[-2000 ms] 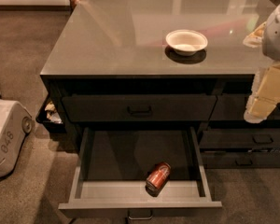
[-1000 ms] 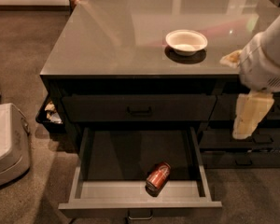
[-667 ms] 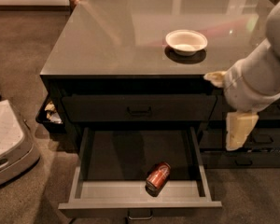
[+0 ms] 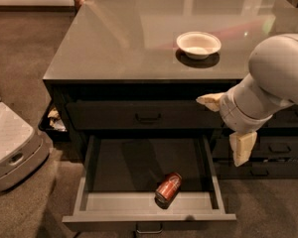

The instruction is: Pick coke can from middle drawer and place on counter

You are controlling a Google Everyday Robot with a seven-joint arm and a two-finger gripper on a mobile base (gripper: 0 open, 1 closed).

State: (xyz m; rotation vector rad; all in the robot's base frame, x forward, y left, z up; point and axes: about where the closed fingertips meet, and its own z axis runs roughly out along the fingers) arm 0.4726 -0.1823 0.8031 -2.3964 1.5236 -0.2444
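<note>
The coke can (image 4: 168, 187) lies on its side on the grey floor of the open middle drawer (image 4: 89, 172), near its front wall and right of centre. My gripper (image 4: 219, 131) hangs in front of the cabinet at the drawer's right side, above and to the right of the can, not touching it. Its two cream fingers (image 4: 242, 148) stand wide apart with nothing between them, so it is open and empty. The glossy grey counter (image 4: 134, 38) spreads above the drawers.
A white bowl (image 4: 198, 44) sits on the counter at the right. A closed dark drawer with a black handle (image 4: 148, 117) is above the open one. Narrower dark drawers (image 4: 283, 150) are on the right. A white rounded machine (image 4: 10, 145) stands on the carpet at left.
My arm has swung from the right edge leftward and down, bringing the gripper close to the open drawer's right side. The can has not moved. The white machine at left has shifted in view.
</note>
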